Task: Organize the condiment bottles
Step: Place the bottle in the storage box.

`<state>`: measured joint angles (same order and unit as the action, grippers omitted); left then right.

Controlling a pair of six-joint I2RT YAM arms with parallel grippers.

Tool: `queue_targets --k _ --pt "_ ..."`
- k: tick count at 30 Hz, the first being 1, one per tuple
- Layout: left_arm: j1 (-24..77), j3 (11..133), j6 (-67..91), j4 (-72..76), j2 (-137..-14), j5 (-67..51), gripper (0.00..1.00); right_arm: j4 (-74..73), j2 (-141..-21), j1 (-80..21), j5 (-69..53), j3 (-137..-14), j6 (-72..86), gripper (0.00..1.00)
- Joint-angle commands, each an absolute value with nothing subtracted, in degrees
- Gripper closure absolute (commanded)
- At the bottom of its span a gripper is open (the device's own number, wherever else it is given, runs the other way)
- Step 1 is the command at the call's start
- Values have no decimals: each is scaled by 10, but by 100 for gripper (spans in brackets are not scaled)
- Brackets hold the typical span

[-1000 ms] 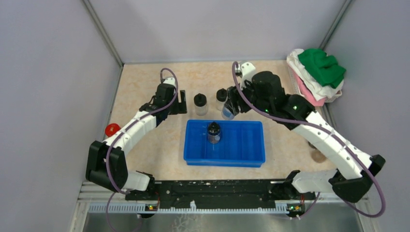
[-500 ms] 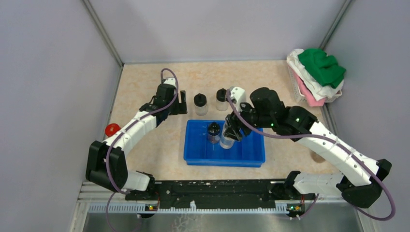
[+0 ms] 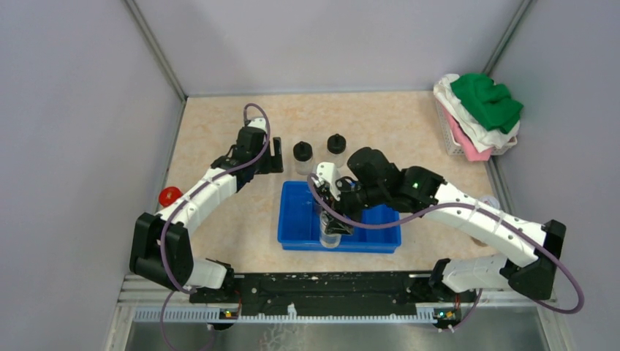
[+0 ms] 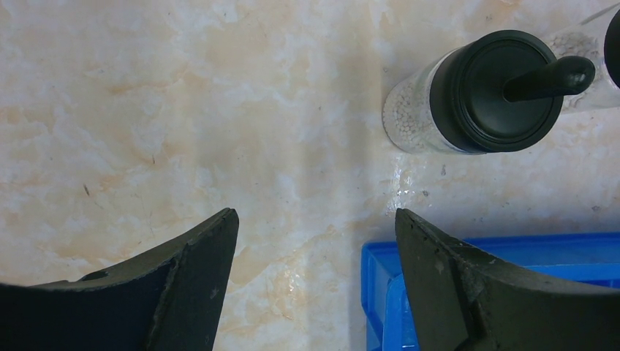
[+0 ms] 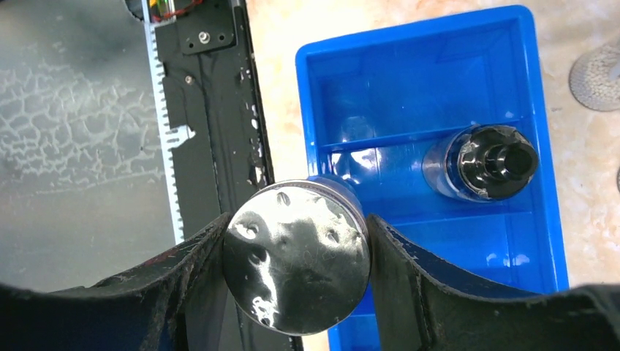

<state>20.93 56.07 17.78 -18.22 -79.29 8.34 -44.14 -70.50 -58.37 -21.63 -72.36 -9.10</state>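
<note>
My right gripper (image 3: 333,231) is shut on a clear bottle with a silver cap (image 5: 296,256). It holds the bottle over the near side of the blue tray (image 3: 380,227). A dark bottle with a black cap (image 5: 486,164) stands inside the tray; the right arm hides it in the top view. Two clear bottles with black caps (image 3: 303,153) (image 3: 336,144) stand on the table just behind the tray. The nearer one shows in the left wrist view (image 4: 490,91). My left gripper (image 3: 276,155) is open and empty, left of these bottles, above the bare table (image 4: 314,219).
A red cap (image 3: 169,196) lies at the table's left edge. A basket of cloths (image 3: 479,113) stands at the back right. A grey round thing (image 5: 596,73) lies on the table right of the tray. The black base rail (image 5: 212,110) runs along the near edge.
My right arm has carried the silver-capped bottle from behind the tray, over it, to its near side. The left arm has not moved.
</note>
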Motion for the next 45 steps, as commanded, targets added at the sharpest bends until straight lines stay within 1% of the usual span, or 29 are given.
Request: queue_targets --k 1,7,9,18,29,31,32,36,37,40,41,45 --pt "211 569 168 -171 -799 78 15 -364 -716 -588 -255 -720 -129 70" --pt "212 570 165 -168 -804 79 15 -349 -769 -588 -222 -713 -148 70" --pt "211 569 166 -165 -806 78 15 -337 -785 -588 -220 -706 -159 73" --pt "211 564 167 -156 -814 73 15 -295 -828 -582 -193 -684 -165 74" --pt "211 562 167 -153 -810 70 15 -230 -807 -552 -204 -636 -153 74" --pt "211 562 166 -153 -808 71 15 -220 -804 -549 -205 -631 -151 73" --pt "212 562 165 -154 -807 72 15 -220 -804 -548 -205 -631 -151 70" --pt "211 564 166 -158 -808 72 14 -236 -800 -548 -195 -640 -147 39" --pt "211 564 166 -158 -809 71 14 -238 -796 -547 -192 -639 -146 34" --pt "211 565 167 -160 -809 69 14 -236 -782 -548 -187 -635 -144 22" --pt "212 565 167 -160 -808 69 14 -235 -778 -548 -185 -634 -143 20" --pt "212 566 168 -162 -805 69 14 -237 -763 -548 -185 -633 -140 16"
